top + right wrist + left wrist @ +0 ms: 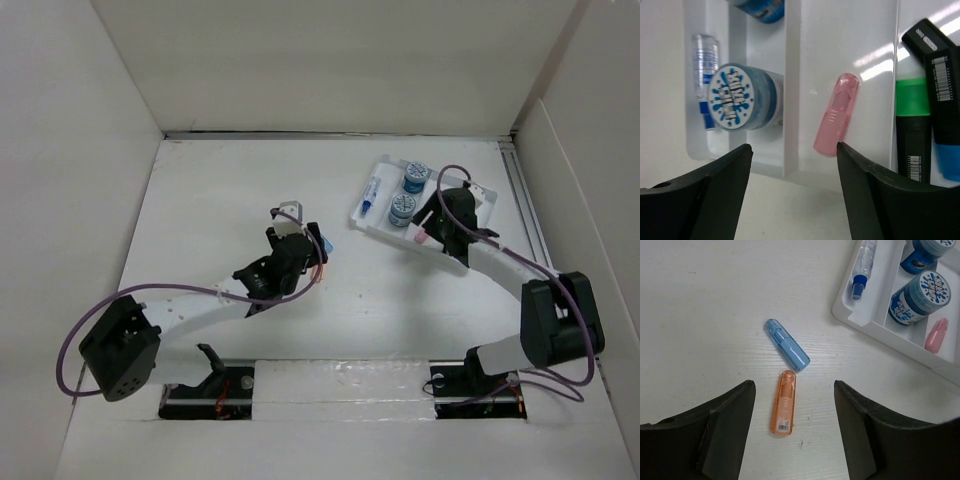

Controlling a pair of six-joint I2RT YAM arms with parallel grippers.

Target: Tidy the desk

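Observation:
On the white desk (220, 200) lie an orange clear case (783, 402) and a blue clear case (787, 344), end to end. My left gripper (793, 385) is open and empty above them, with the orange case between its fingers' lines; it also shows in the top view (300, 238). My right gripper (794, 146) is open and empty over the near rim of the white compartmented tray (365, 215). A pink case (836, 121) lies in the tray just ahead of its right finger.
The tray (860, 315) holds two blue-lidded tubs (920, 296) (922, 255), a clear pen with a blue cap (862, 267), and green (912, 125) and blue (945, 125) highlighters. White walls border the desk on three sides.

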